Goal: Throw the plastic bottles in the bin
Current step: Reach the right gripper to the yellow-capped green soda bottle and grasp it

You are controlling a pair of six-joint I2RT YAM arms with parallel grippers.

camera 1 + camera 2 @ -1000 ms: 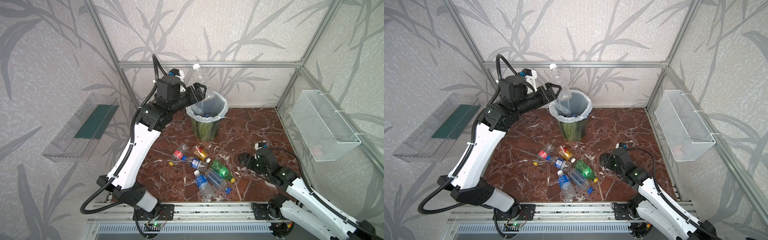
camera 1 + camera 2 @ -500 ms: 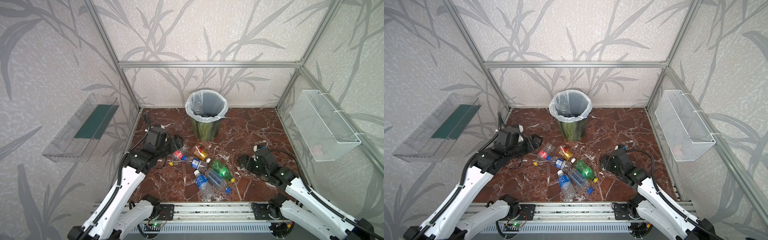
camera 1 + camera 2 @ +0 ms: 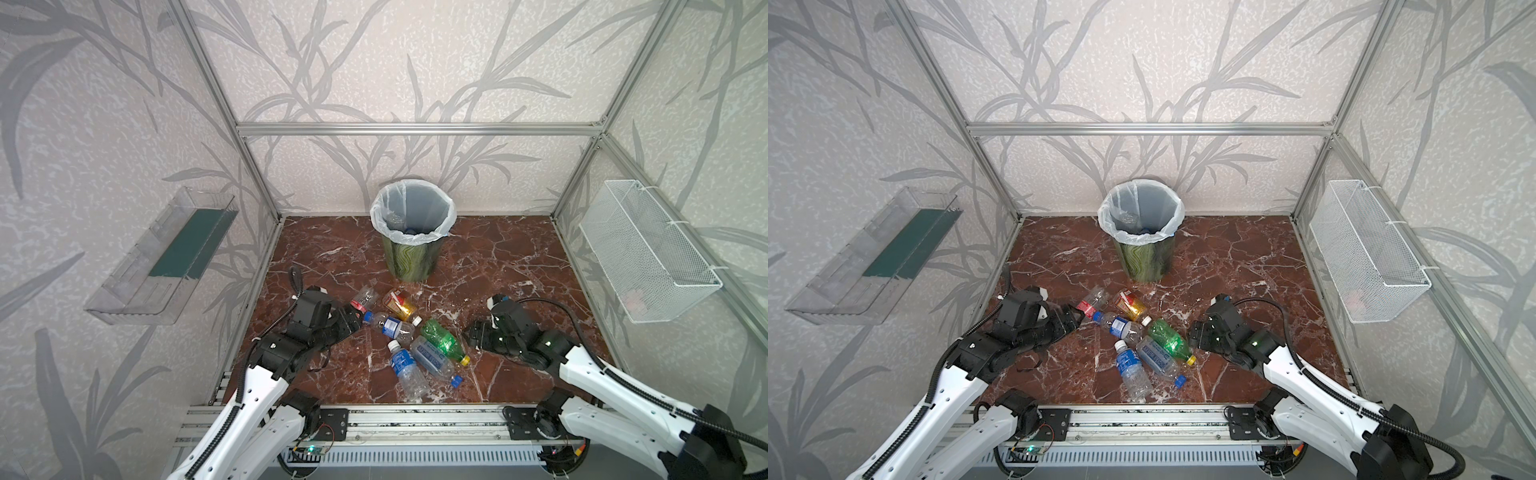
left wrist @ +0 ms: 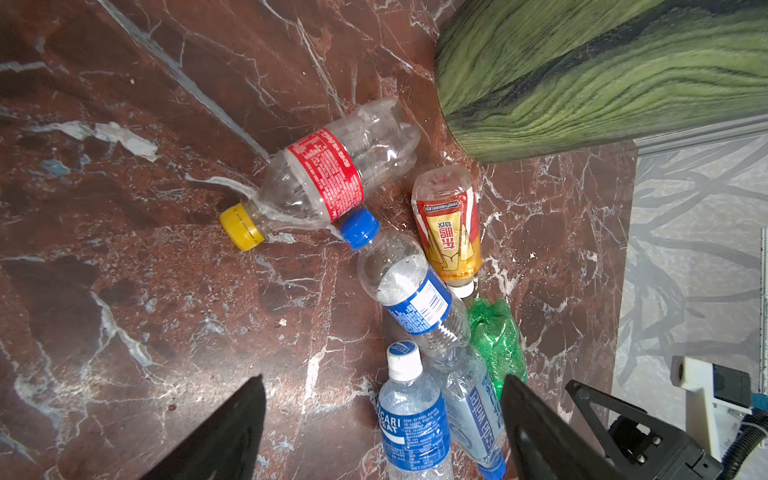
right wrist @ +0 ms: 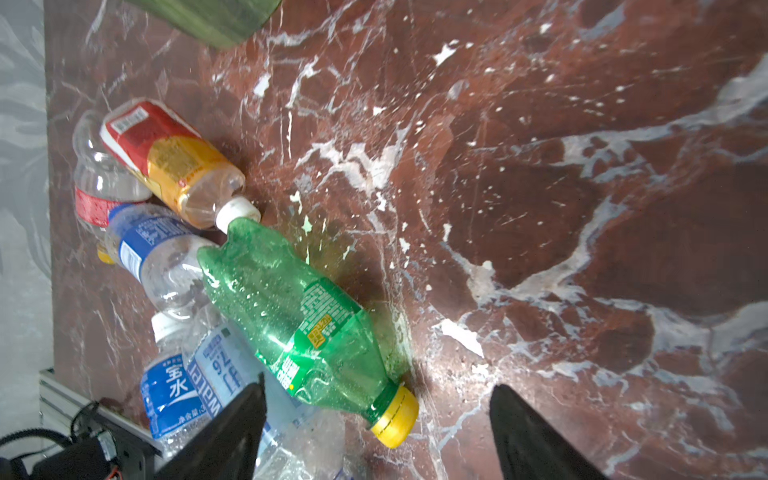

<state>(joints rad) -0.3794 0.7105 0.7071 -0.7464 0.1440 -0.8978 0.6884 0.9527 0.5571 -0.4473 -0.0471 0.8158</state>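
The bin (image 3: 409,257), green with a white liner, stands at the back and a clear bottle lies inside it. Several plastic bottles lie in a pile on the marble floor: a red-labelled one (image 4: 328,178), an amber one (image 4: 451,224), a blue-labelled one (image 4: 409,291), a green one (image 5: 299,320) and a white-capped one (image 4: 415,419). My left gripper (image 3: 359,322) is low at the pile's left edge, open and empty, by the red-labelled bottle (image 3: 365,298). My right gripper (image 3: 469,336) is open and empty at the pile's right, its jaws either side of the green bottle's yellow cap (image 5: 395,419).
A clear plastic tray (image 3: 166,257) hangs on the left wall and a white wire-mesh basket (image 3: 648,249) on the right wall. An aluminium rail (image 3: 415,419) runs along the front edge. Bare marble floor lies either side of the bin.
My left arm came down from above the bin, where it held a clear bottle, to the floor by the pile; that bottle has left its jaws. The right arm barely moved.
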